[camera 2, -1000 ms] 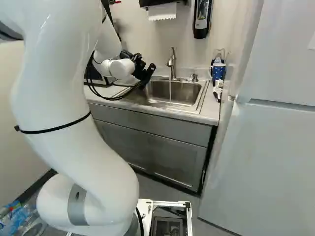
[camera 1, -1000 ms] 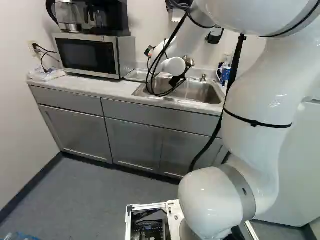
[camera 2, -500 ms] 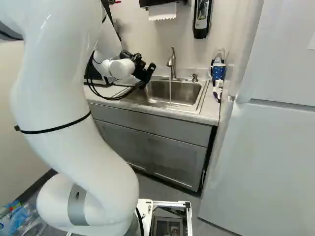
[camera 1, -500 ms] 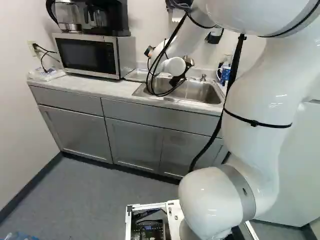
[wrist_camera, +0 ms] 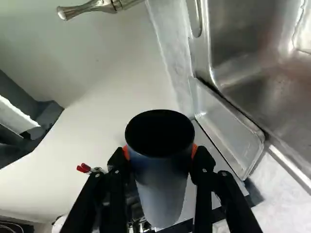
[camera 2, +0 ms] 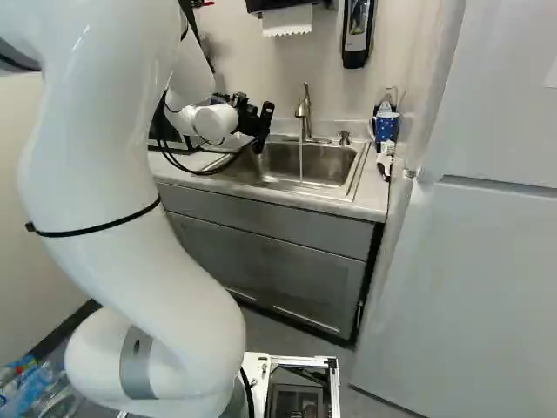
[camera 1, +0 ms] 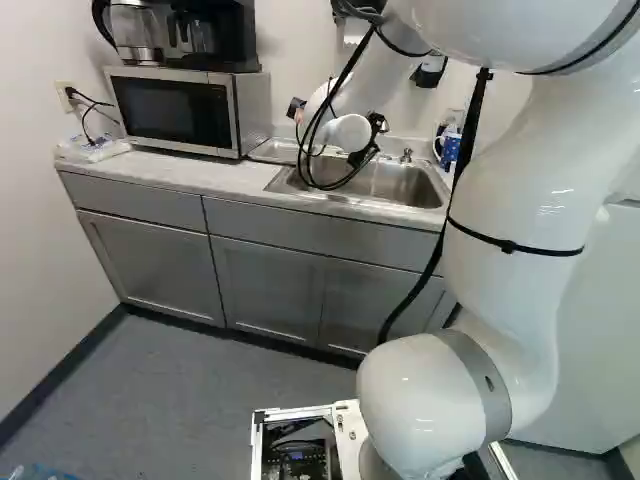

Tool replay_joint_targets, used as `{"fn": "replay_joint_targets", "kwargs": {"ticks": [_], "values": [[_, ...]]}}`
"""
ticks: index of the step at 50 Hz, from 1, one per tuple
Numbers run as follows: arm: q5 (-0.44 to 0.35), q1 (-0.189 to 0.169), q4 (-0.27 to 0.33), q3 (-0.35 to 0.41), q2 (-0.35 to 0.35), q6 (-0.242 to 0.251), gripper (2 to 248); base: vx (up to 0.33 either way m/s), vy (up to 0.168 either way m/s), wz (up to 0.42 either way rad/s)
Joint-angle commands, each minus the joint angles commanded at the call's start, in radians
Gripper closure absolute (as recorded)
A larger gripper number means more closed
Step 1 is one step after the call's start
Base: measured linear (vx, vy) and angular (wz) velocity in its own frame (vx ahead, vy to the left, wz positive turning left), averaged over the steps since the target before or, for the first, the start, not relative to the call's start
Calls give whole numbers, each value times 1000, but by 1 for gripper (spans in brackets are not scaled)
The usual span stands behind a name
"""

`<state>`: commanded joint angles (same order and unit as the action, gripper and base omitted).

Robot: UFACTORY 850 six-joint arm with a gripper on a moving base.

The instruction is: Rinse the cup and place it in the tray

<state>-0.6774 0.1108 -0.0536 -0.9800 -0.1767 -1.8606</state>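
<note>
In the left base view, one tray (wrist_camera: 228,133) lies left of one sink (camera 2: 326,165); a low swing could knock it askew. Next, above the sink's near-tray end, the hand (wrist_camera: 161,152) is clamped on one cup (wrist_camera: 163,187), which could slip if wet. Rightward in the right base view, one faucet (camera 2: 304,113) runs, and bumping it could jolt the cup loose. Farthest right stands one blue mug (camera 2: 385,128).

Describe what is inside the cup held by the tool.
Inside the cup, clasped by the tool, only darkness shows. Its bottom is lost in shadow, so whether it holds any water cannot be told.
</note>
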Motion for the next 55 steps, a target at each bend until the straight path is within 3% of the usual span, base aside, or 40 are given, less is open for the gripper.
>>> {"fn": "replay_joint_targets", "kwargs": {"ticks": [55], "values": [[0, 0, 0, 0, 0, 578, 125, 0, 0, 0]]}}
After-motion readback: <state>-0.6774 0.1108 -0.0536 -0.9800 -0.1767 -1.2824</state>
